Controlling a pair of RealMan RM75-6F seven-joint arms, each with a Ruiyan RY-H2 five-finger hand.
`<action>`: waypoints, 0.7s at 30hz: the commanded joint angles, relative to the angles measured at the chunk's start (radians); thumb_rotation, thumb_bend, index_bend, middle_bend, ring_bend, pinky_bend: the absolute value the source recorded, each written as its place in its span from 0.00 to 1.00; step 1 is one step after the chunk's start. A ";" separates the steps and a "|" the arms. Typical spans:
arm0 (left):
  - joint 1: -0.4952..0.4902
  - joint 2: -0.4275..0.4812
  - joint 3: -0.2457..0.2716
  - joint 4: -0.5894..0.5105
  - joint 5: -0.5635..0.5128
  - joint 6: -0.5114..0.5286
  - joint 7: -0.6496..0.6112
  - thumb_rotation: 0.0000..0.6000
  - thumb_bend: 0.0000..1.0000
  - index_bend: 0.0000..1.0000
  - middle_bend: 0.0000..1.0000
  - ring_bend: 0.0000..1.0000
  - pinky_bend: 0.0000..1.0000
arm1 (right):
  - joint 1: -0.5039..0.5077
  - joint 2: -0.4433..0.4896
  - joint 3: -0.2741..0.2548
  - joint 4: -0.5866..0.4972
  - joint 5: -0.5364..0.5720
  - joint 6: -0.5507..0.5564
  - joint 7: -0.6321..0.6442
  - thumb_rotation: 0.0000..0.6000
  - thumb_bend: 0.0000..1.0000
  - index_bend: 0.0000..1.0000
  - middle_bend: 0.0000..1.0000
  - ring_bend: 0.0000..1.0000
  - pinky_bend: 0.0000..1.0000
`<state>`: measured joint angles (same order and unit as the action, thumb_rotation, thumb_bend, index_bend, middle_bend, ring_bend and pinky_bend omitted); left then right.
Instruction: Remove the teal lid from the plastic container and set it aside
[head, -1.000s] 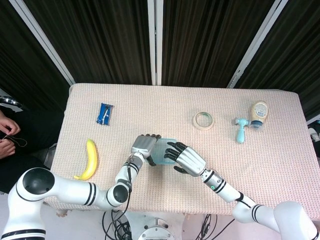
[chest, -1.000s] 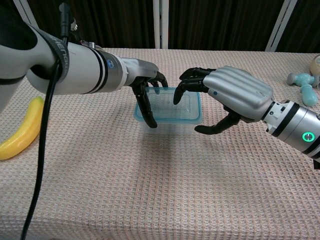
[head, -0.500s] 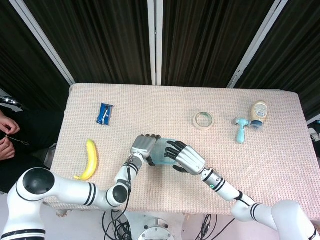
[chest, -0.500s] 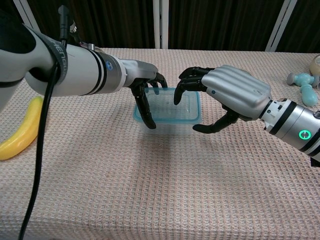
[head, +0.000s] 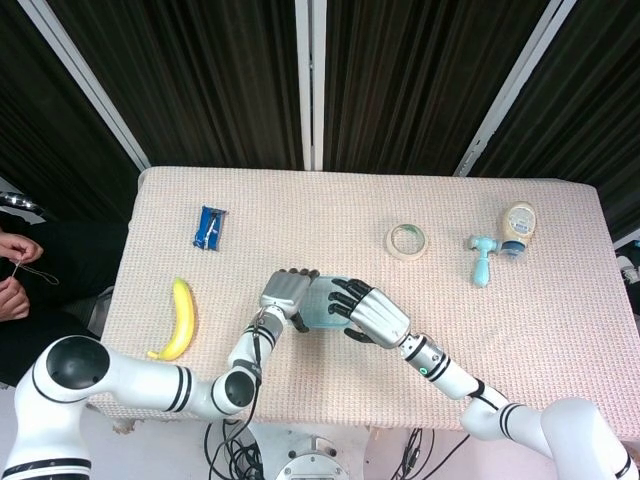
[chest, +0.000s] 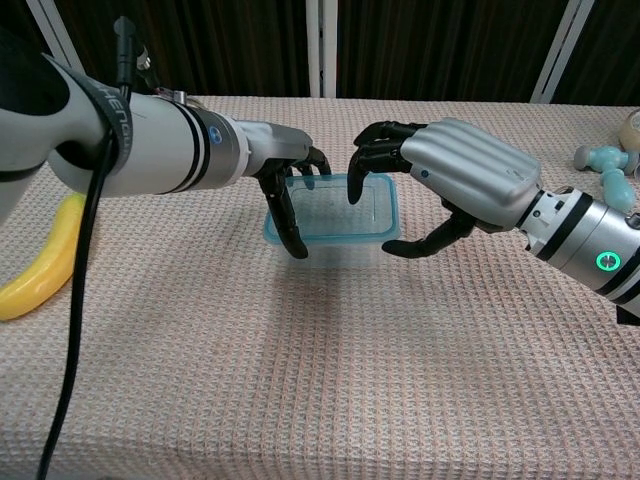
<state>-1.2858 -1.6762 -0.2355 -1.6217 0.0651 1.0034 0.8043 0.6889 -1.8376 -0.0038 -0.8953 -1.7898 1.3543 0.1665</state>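
Gripping the container (chest: 330, 215): left hand (chest: 285, 180); right hand (chest: 455, 180) fingers (chest: 358, 185) on lid (chest: 335, 205).

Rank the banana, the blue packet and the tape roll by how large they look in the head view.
1. banana, clearly the longest
2. blue packet
3. tape roll

The last two look close in size, so their order is unsure.

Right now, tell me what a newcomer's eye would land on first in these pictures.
Two robot hands meet over a small clear container with a teal lid near the table's front middle: the left hand against its left side, the right hand arched above its right end. Next, the yellow banana at the front left, and the blue packet behind it.
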 joint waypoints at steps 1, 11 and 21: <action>0.001 -0.001 0.000 0.002 0.002 -0.001 -0.001 1.00 0.00 0.24 0.33 0.20 0.21 | 0.002 0.002 0.001 -0.002 0.000 0.005 -0.001 1.00 0.17 0.43 0.31 0.15 0.27; 0.000 -0.006 0.002 0.009 0.009 -0.004 0.005 1.00 0.00 0.24 0.33 0.20 0.21 | 0.005 0.011 0.005 -0.007 0.008 0.021 -0.001 1.00 0.25 0.45 0.32 0.17 0.27; 0.013 0.025 -0.012 -0.021 0.001 -0.033 -0.021 1.00 0.00 0.23 0.32 0.20 0.20 | 0.013 -0.051 0.005 0.092 -0.013 0.075 0.005 1.00 0.46 0.53 0.39 0.25 0.36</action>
<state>-1.2740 -1.6519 -0.2467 -1.6420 0.0660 0.9717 0.7841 0.7001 -1.8756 -0.0006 -0.8193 -1.7985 1.4174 0.1675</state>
